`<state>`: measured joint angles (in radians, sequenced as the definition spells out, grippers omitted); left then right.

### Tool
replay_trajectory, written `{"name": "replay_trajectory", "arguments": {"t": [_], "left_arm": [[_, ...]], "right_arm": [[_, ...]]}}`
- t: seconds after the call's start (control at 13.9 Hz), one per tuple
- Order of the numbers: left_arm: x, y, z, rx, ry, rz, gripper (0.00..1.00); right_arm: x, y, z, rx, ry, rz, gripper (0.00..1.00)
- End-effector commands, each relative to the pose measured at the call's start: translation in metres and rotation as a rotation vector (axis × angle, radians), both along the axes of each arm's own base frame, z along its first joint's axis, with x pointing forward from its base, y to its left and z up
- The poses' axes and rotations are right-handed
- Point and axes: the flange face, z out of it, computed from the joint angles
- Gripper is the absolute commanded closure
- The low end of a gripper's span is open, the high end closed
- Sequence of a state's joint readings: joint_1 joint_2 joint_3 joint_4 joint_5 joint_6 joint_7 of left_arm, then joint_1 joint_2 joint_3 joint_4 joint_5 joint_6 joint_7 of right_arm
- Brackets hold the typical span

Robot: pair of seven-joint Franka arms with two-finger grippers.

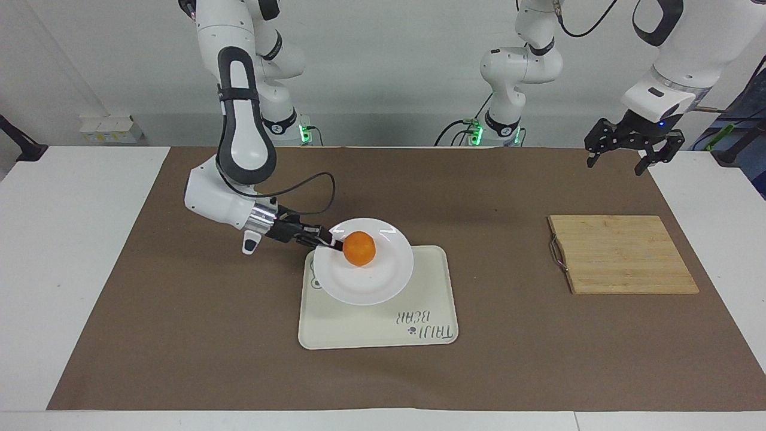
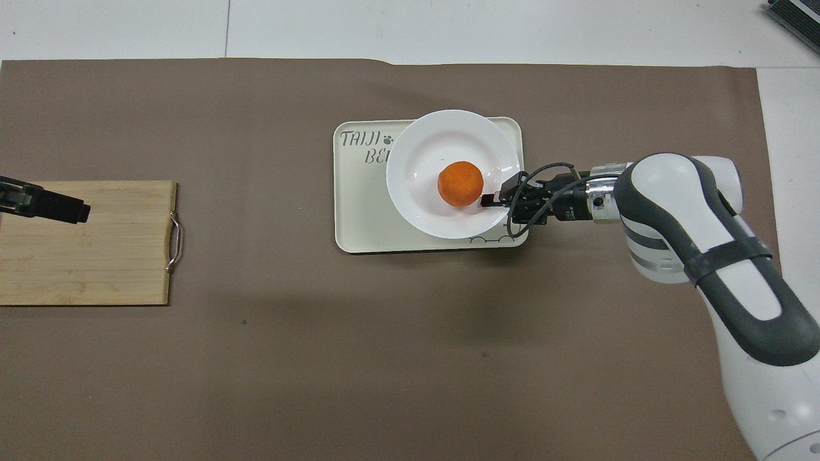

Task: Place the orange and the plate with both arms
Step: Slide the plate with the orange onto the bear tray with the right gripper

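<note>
Two arms are present at the worktop (image 1: 90, 269). Right pincer (image 1: 331, 242) is clamped on the rim of the plate (image 1: 383, 281), at the plate's edge toward the right arm's end. Plate is held over the cream tray (image 1: 383, 329), covering the tray's bear drawing; whether it touches the tray cannot be told. Orange (image 1: 359, 248) sits on the plate, just beside the right pincer's tips. Left pincer (image 1: 619, 158) waits with fingers spread wide, empty, raised over the worktop near the wooden cutting board (image 1: 622, 254), which lies toward the left arm's end.
</note>
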<state>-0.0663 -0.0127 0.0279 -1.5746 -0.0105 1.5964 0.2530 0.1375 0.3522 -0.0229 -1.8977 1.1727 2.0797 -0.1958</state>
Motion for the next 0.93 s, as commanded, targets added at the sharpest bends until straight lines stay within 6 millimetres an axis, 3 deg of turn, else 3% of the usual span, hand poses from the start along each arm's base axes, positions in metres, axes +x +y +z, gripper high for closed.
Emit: {"name": "replay_trajectory", "arguments": {"t": [0.0, 0.14, 0.43, 0.72, 0.86], "left_arm": [[-0.005, 0.002, 0.006, 0.017, 0.005, -0.011, 0.00], [-0.005, 0.001, 0.005, 0.017, 0.006, -0.012, 0.00], [-0.005, 0.000, 0.004, 0.017, 0.012, -0.014, 0.00], [-0.006, 0.000, 0.005, 0.016, 0.011, -0.014, 0.00], [-0.006, 0.000, 0.005, 0.016, 0.012, -0.014, 0.00]], "right_arm": [[0.026, 0.002, -0.013, 0.034, 0.006, -0.017, 1.00], [0.028, 0.004, -0.032, 0.010, 0.017, -0.030, 1.00], [0.027, 0.007, -0.033, -0.002, 0.012, -0.024, 1.00], [0.027, 0.007, -0.068, -0.020, 0.010, -0.035, 1.00], [0.025, 0.017, -0.088, -0.027, 0.017, -0.048, 1.00]]}}
